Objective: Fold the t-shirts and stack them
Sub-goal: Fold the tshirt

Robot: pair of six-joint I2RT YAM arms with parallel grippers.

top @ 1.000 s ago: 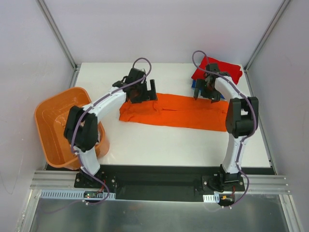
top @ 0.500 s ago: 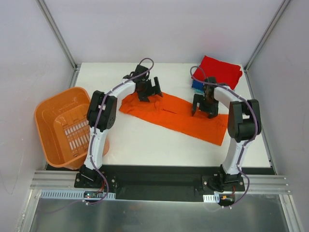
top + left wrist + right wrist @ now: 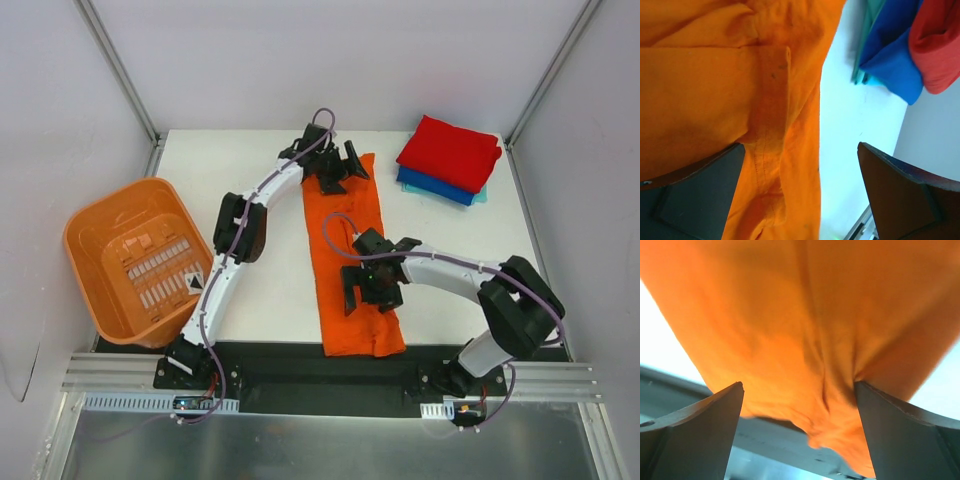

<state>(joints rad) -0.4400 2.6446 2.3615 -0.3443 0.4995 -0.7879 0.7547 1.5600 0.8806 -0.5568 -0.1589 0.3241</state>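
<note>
- Left tool, spread, sits on the far end of the orange t-shirt; right tool, spread, on its near half; folded stack lies far right.
- Left wrist: the orange t-shirt edge and bare worktop lie between the fingers.
- Right wrist: the orange t-shirt spans the gap.

The left arm stretches far forward and to the right at nearly full reach, the left gripper held low with its fingers spread wide. The right arm folds in towards the centre near its base, and the right gripper points down, its fingers equally parted.
</note>
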